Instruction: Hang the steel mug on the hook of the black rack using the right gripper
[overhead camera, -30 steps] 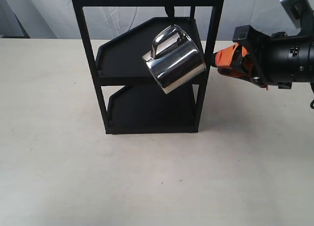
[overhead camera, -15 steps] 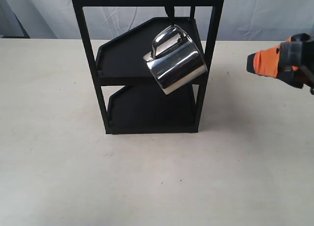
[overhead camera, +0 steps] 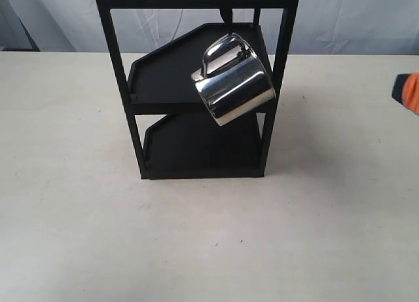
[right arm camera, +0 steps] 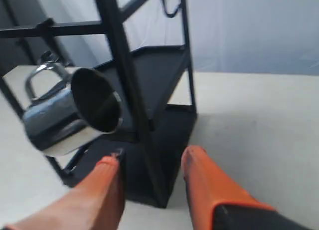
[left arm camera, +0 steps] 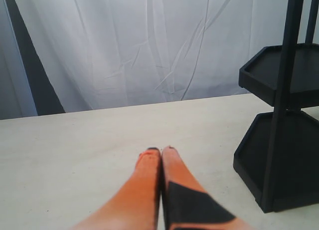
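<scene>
The steel mug [overhead camera: 233, 79] hangs tilted by its looped handle from the hook [overhead camera: 224, 6] on the black rack's [overhead camera: 121, 59] top crossbar, in front of the upper tray. The right wrist view shows the mug [right arm camera: 70, 113] with its mouth turned toward the camera, and the rack's post [right arm camera: 130, 90]. My right gripper [right arm camera: 152, 162] is open and empty, well back from the rack; only an orange tip [overhead camera: 410, 91] shows at the right edge of the exterior view. My left gripper [left arm camera: 161, 152] is shut and empty over the table, left of the rack [left arm camera: 284, 100].
The beige table [overhead camera: 78, 223] spreads around the rack on every side. A white curtain [left arm camera: 149, 40] hangs behind it. The rack's lower tray [overhead camera: 196, 148] holds nothing.
My right gripper has drawn away to the right, from beside the rack's right post to the frame's edge. The mug stays on the hook. The left arm has not moved.
</scene>
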